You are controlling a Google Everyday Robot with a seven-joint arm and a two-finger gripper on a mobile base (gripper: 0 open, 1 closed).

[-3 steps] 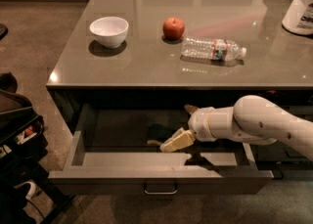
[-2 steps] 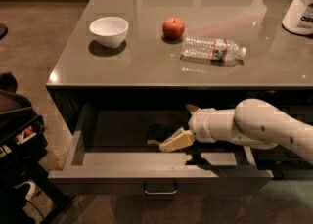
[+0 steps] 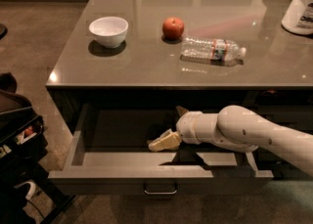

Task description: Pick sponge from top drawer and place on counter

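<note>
The top drawer (image 3: 146, 173) is pulled open below the counter (image 3: 146, 66), and its silver handle (image 3: 160, 189) faces me. My white arm reaches in from the right. My gripper (image 3: 164, 141) is low inside the drawer, near its middle, with its cream tip pointing left. A dark patch lies on the drawer floor just beyond the tip. I cannot tell whether it is the sponge, and I make out no green or yellow pad.
On the counter are a white bowl (image 3: 108, 31), a red apple (image 3: 173, 28), a clear water bottle (image 3: 212, 50) lying on its side and a white tub (image 3: 299, 10) at the far right. Dark gear (image 3: 17, 130) stands on the floor to the left.
</note>
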